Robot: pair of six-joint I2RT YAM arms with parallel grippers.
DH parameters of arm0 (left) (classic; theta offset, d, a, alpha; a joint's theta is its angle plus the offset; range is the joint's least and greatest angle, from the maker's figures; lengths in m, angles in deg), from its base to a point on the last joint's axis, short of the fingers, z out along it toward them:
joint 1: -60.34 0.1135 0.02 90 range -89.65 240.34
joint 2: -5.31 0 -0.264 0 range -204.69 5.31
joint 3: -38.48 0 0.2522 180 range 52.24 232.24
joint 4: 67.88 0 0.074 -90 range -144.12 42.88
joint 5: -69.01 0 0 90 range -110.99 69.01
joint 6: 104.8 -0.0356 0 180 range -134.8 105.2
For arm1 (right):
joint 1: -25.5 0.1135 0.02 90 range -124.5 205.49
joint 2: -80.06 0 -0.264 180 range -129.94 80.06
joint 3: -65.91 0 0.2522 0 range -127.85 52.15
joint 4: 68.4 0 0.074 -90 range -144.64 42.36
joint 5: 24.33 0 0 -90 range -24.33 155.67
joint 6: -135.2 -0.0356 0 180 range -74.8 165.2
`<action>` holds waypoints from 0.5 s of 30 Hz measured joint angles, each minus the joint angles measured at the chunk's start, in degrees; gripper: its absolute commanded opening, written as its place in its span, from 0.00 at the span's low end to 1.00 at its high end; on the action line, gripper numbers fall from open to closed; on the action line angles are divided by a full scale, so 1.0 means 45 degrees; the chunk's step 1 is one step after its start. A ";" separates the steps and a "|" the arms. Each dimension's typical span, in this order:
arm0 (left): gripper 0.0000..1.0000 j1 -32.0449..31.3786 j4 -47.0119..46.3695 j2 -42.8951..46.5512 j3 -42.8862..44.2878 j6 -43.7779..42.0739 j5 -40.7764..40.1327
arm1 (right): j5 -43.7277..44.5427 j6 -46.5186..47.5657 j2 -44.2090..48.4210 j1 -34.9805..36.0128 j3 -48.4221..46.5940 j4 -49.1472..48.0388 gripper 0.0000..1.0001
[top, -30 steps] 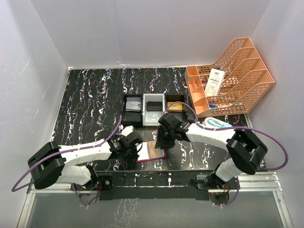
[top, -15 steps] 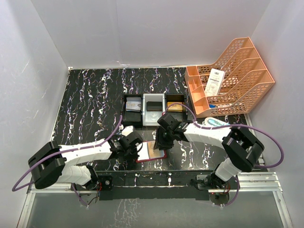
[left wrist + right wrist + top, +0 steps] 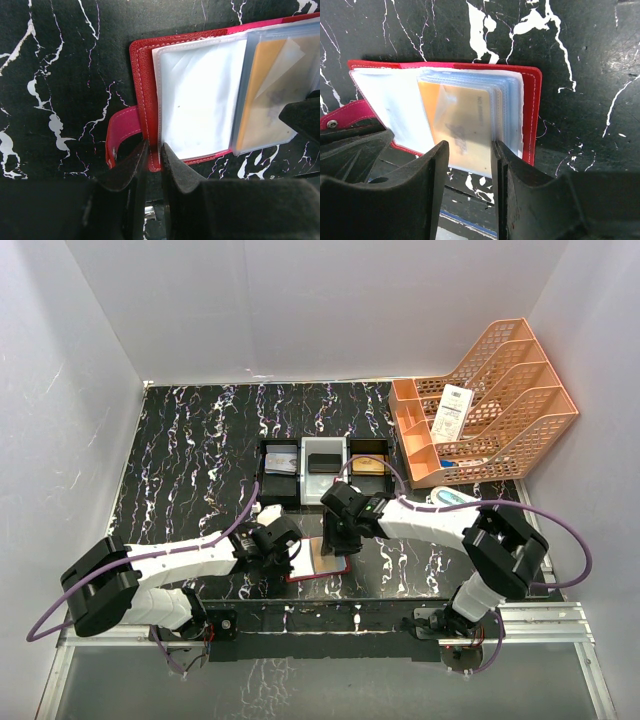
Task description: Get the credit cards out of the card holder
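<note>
- The small dark-red, leather-like folding card holder (image 3: 141, 90) lies opened flat on the black, white-veined marble-patterned table (image 3: 200, 450), near the front edge and between the two arms
- Its inside faces up, showing a fan of clear plastic sleeves (image 3: 200, 100); the outermost sleeve on the left looks empty
- A thin orange-gold rectangular credit card (image 3: 465, 120) sits in the stacked sleeves on the right half of the holder; whether the overlapping sleeves hold other cards cannot be told
- The holder's pinkish-red snap tab (image 3: 120, 132) sticks out sideways from its left edge and lies on the table
- The left gripper (image 3: 153, 148) has its black fingers pressed almost together, pinching the red rim of the card holder just beside the snap tab
- The right gripper (image 3: 470, 147) has its fingers spread partway over one edge of the credit card, which shows face-up in the gap and is not clamped; whether the tips touch the plastic cannot be told
- Behind the holder stands a black-and-white three-compartment tray (image 3: 304, 485), with a pale silvery card (image 3: 281, 466) in its left section, a dark flat item (image 3: 323, 464) in the white middle section and an orange-toned card (image 3: 369, 466) in the right section
- An orange mesh file rack (image 3: 490, 410) stands at the back right of the table, with a white printed slip (image 3: 452, 412) leaning in it
</note>
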 measured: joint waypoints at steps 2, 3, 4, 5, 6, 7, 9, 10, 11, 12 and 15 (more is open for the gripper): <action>0.14 0.0000 0.0019 -0.0015 0.0019 -0.0010 0.0000 | 0.0209 0.0053 -0.0117 0.0121 -0.0199 0.0233 0.38; 0.14 0.0000 0.0024 -0.0019 0.0024 -0.0024 0.0000 | 0.0306 0.0058 -0.0165 0.0194 -0.0277 0.0330 0.39; 0.14 0.0000 0.0029 -0.0024 0.0024 -0.0034 0.0000 | 0.0418 0.0058 -0.0214 0.0272 -0.0359 0.0437 0.39; 0.14 0.0000 0.0029 -0.0024 0.0024 -0.0034 0.0000 | 0.0539 0.0058 -0.0257 0.0359 -0.0442 0.0525 0.40; 0.14 0.0000 0.0029 -0.0024 0.0024 -0.0034 0.0000 | 0.0656 0.0063 -0.0301 0.0447 -0.0525 0.0602 0.40; 0.14 0.0000 0.0034 -0.0024 0.0024 -0.0034 0.0000 | 0.0787 0.0063 -0.0350 0.0525 -0.0607 0.0699 0.40; 0.14 0.0000 0.0034 -0.0024 0.0024 -0.0034 0.0000 | 0.1035 0.0063 -0.0495 0.0685 -0.0826 0.0933 0.43; 0.14 0.0000 0.0034 -0.0024 0.0024 -0.0034 0.0000 | 0.1175 0.0063 -0.0578 0.0767 -0.0957 0.1064 0.43; 0.14 0.0000 0.0034 -0.0024 0.0024 -0.0034 0.0000 | 0.1311 0.0049 -0.0675 0.0865 -0.1098 0.1209 0.44; 0.14 0.0000 0.0039 -0.0024 0.0024 -0.0034 0.0000 | 0.1447 0.0063 -0.0763 0.0962 -0.1229 0.1321 0.44; 0.14 0.0005 0.0039 -0.0024 0.0024 -0.0034 0.0000 | 0.1889 0.0058 -0.0971 0.1234 -0.1520 0.1622 0.43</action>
